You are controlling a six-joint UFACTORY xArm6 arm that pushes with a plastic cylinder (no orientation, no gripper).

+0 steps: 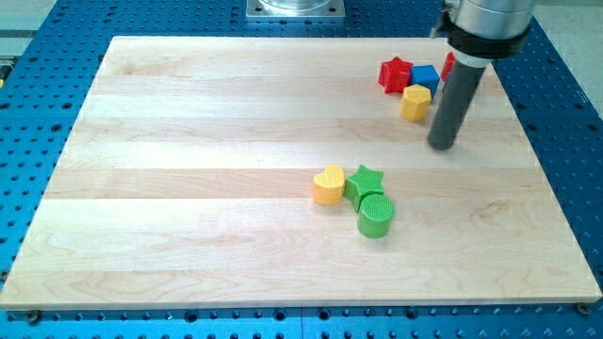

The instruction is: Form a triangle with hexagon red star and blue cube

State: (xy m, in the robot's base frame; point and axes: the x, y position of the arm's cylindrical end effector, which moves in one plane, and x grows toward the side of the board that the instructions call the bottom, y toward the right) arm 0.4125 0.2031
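A red star [395,73], a blue cube [425,77] and a yellow hexagon [415,102] sit bunched together near the view's top right of the wooden board [188,141]. The star touches the cube's left side; the hexagon sits just below the cube. A second red block [448,64] peeks out behind the rod, its shape hidden. My tip [442,146] rests on the board just right of and below the yellow hexagon, a small gap apart from it.
A yellow heart [329,185], a green star [364,181] and a green cylinder [376,216] cluster near the board's middle. The board lies on a blue perforated table [38,56].
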